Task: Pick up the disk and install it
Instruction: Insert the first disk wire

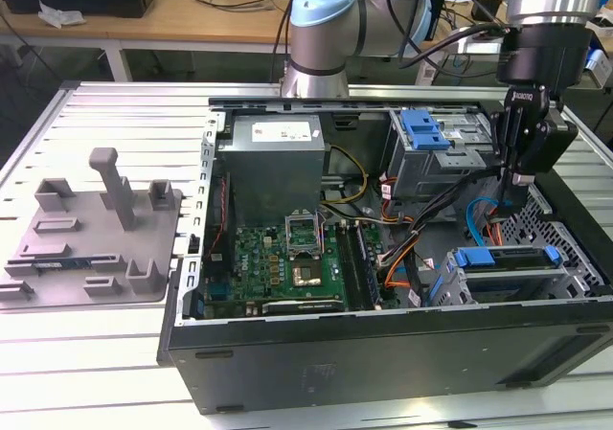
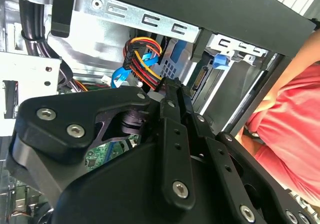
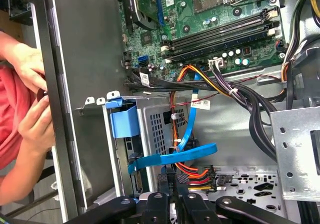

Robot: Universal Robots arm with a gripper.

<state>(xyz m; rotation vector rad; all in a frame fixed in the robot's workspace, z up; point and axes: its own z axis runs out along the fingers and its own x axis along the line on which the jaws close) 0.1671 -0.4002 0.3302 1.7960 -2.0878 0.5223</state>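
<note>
Scanning from the exterior view's left: grey tray (image 1: 91, 234) with upright posts, flat on the slatted metal bench (image 1: 57, 373), just beside the open computer case (image 1: 383, 353).

Inside the case: green motherboard (image 1: 278, 262) on the left side, grey power supply (image 1: 278, 162) behind it.

Further right: metal drive cage topped by a bright blue latch (image 1: 424, 128).

Right again: claw (image 1: 517, 173) hanging from the arm (image 1: 546, 9) over the case's right end, pointing down. Fingers slightly apart, nothing gripped between them.

Below the claw and nearer the camera: disk (image 1: 508, 269), lying flat in the bay at the case's right front corner, blue carrier ends visible on both sides. Well apart from the claw, no contact.

First wrist view: claw (image 3: 172, 176) tips slightly apart, just beside the red-yellow-black wire bundle (image 3: 197, 173) and near the blue flat cable (image 3: 175, 156). Can't tell whether touching either. Outside the case's side wall, a person's hand (image 3: 27, 67) and a second one close by, red sleeve alongside.

Second wrist view: claw (image 2: 172, 87) same story, fingers side by side with a small gap, aimed at the same wire bundle (image 2: 145, 59). Red sleeve (image 2: 295, 114) beyond the case wall.
</note>
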